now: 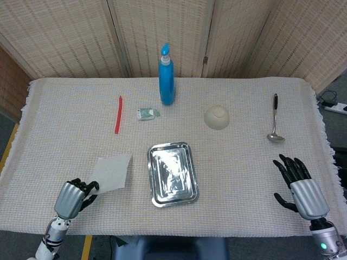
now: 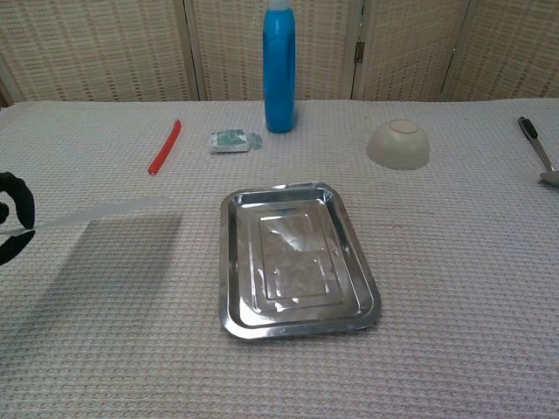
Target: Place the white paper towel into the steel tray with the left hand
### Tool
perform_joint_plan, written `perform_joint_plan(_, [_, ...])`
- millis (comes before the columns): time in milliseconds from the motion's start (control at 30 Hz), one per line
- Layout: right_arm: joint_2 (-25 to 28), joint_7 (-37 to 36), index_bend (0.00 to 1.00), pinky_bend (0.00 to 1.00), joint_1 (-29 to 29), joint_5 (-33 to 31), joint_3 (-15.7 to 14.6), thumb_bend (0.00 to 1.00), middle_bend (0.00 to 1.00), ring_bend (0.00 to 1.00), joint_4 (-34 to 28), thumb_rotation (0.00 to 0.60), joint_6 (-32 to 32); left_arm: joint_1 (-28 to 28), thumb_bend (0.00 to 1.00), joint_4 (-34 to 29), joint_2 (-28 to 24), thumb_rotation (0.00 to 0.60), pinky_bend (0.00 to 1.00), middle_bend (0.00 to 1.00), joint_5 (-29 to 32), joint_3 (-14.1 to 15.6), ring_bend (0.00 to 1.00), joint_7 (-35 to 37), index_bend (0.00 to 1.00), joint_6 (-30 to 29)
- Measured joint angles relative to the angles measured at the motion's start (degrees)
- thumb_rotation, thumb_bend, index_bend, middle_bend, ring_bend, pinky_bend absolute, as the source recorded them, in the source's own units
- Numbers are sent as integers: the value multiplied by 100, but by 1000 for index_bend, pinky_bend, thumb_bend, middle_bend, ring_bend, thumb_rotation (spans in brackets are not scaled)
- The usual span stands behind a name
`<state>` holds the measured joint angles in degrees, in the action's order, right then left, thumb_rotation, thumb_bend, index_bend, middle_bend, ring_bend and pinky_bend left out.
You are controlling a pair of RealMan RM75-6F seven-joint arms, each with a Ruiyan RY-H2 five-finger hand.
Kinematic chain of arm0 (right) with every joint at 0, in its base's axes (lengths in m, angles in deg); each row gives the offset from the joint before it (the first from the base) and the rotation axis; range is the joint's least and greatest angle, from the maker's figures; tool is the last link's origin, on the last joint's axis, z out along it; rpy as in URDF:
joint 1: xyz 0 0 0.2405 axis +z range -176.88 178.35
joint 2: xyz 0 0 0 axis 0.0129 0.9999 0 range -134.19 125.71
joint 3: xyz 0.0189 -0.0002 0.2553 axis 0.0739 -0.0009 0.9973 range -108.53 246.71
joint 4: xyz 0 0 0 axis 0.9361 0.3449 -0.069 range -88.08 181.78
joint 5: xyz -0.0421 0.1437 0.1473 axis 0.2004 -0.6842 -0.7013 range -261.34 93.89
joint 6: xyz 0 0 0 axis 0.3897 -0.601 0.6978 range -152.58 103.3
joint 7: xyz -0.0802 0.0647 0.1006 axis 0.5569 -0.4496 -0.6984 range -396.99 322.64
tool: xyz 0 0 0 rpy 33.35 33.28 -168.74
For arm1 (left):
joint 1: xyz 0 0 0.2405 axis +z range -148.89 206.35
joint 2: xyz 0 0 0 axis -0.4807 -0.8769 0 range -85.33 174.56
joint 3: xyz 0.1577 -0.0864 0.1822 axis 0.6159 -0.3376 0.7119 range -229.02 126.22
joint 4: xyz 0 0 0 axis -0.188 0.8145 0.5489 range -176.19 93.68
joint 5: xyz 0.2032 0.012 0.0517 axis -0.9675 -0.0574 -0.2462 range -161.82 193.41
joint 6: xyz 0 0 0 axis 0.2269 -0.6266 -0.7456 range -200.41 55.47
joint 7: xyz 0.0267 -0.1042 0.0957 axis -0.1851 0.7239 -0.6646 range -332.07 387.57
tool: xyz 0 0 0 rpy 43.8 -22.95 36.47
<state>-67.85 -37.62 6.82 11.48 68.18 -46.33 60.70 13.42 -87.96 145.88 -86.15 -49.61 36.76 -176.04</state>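
**Towel lifted by one edge, tray waits to its right**

The left hand [image 1: 73,194] pinches the near-left edge of the white paper towel [image 1: 112,171] between its dark fingertips [image 2: 16,202], and the sheet hangs out from that pinch almost flat. The chest view shows it nearly edge-on, clear of the table cloth [image 1: 65,135], with its shadow spread on the weave below. Holding it by one margin lets the free end lead, so it can be swung over a rim rather than dragged.

The steel tray [image 1: 153,187] lies at about 3 o'clock from the towel, just beside its free edge, empty and flat, its long side running away from the robot. The towel is not yet over it; the judgement is that the carry has begun and the release is still to come. A limp sheet held this way may fold or droop against the tray's rim.

The right hand [image 1: 299,184] hovers at the far right near the table edge, fingers spread and holding nothing, well apart from the work.

At 12 o'clock from the tray stands the blue bottle [image 1: 166,77].
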Motion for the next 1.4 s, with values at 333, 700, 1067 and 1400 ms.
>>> perform_joint_plan(333, [183, -418, 0, 0, -67, 176, -56, 325, 0, 0, -30, 600, 205, -242, 580, -1394, -364, 600, 865, 1000, -209, -171, 969, -1220, 607, 7])
perform_joint_plan(700, [445, -1140, 0, 0, -182, 426, -120, 325, 0, 0, -24, 600, 595, -651, 580, -2212, -33, 600, 866, 1000, -639, -166, 968, -2453, 595, 725])
perform_joint_plan(1067, [740, -1876, 0, 0, -313, 515, -184, 325, 0, 0, 145, 600, 910, -1020, 580, -1741, 931, 600, 865, 1000, -711, -68, 967, -2592, 588, 1504])
perform_joint_plan(1400, [818, -2030, 0, 0, -417, 522, -190, 325, 0, 0, 189, 600, 1076, -1246, 580, -1010, 1501, 600, 866, 1000, -622, 39, 966, -2284, 579, 1928])
